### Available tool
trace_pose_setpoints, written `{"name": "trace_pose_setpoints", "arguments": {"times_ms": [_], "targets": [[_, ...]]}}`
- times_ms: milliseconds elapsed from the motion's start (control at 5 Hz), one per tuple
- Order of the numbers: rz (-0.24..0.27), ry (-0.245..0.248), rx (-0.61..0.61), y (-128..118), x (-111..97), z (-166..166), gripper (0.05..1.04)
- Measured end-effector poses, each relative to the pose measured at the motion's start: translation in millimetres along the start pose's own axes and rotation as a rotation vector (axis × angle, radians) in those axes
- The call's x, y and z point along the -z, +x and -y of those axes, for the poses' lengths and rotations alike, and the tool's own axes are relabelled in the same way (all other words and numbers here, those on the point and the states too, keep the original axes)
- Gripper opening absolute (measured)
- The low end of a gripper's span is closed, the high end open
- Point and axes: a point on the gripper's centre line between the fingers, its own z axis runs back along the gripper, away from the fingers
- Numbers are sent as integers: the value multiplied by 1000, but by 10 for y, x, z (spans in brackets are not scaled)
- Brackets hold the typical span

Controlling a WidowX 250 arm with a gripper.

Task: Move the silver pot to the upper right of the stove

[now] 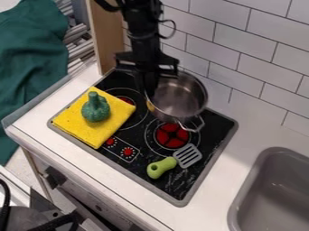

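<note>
My gripper (149, 86) hangs down from the top edge over the back of the stove (209, 160). It is shut on the left rim of the silver pot (180, 98). The pot has its mouth upward and stands out over the stove's upper right part, close to the tiled wall. One wire handle points toward the front, just above the red burner. Whether the pot's base touches the stove I cannot tell.
A yellow cloth (80, 118) on the stove's left bears a green vegetable toy (95, 108). A green-handled slotted spatula (161, 167) lies near the front right. The grey sink (274, 189) is at right, the tiled wall (241, 63) behind.
</note>
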Motion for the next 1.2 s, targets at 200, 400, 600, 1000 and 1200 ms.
{"name": "trace_pose_setpoints", "arguments": {"times_ms": [200, 400, 600, 1000, 1200], "targets": [[-6, 3, 23, -51, 74, 160, 55], [-33, 4, 45, -74, 220, 296, 55], [-43, 16, 75, -3, 289, 457, 55], [-63, 31, 99, 111, 428, 647, 55], [-63, 43, 87, 111, 437, 611, 55]]}}
